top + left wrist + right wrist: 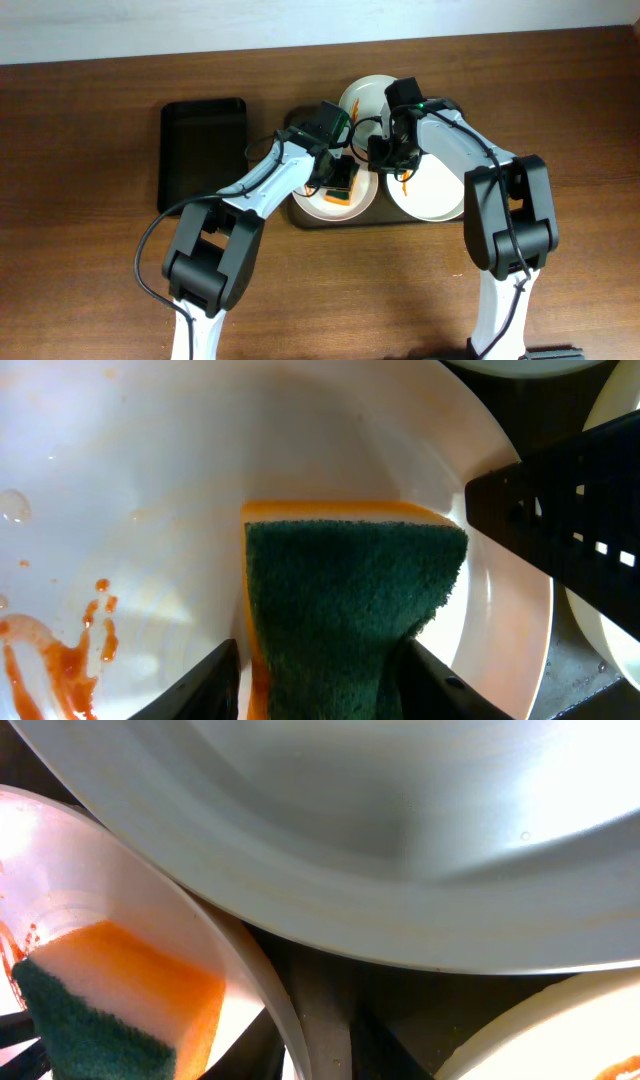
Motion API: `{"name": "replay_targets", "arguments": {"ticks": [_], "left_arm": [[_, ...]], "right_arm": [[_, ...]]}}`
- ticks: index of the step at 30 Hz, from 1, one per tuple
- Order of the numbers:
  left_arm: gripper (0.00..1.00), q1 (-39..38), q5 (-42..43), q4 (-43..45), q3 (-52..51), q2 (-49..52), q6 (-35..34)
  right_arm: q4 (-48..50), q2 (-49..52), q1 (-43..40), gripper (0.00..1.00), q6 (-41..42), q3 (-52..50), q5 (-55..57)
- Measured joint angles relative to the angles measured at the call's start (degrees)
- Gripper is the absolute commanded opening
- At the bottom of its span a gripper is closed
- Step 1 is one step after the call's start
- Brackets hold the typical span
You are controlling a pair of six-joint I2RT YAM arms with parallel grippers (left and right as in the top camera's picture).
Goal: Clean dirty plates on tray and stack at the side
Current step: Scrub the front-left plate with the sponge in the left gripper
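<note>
The round white shallow left plate (312,206) (200,490) is found on the left end of the large dark brown rectangular tray (378,222), near the middle of the table. It is judged stiff, light and smooth-glazed. A sideways wipe could therefore slide or tip it, and a knock against its neighbours could chip it. Hold is best taken at the thin rim. An orange-red smear (60,650) is seen low in its bowl, with a faint orange film elsewhere, so it cannot be counted clean.

A rectangular sponge of orange foam with a dark green scouring face (342,186) (350,610) (110,990) is set against the plate's inner surface. It is clamped between the fingers of the left gripper (340,178) (325,682). The sponge is judged soft and springy, so a light squeeze should hold it.

The right gripper (392,155) is placed between the plates, just beside the left plate's rim. Whether its jaws are closed on anything cannot be told.

Two more white plates are held in the same tray. The right plate (440,190) is marked with an orange streak, and so is the far plate (365,98). Nothing is stacked at the side yet.

A smaller black rectangular tray (205,150) lies well to the left, and nothing is seen in it.
</note>
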Motion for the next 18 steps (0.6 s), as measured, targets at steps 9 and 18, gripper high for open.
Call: {"name": "replay_targets", "arguments": {"ticks": [9,18], "left_arm": [[0.01,-1.7,-1.4,0.5,0.0,0.6,0.2],[0.00,0.1,-14.2,-6.2,1.4,0.7,0.4]], "right_arm": [[-0.4,0.0,-0.2,0.24,0.3,0.0,0.2],[-0.4,0.0,-0.2,0.25,0.3,0.0,0.2]]}}
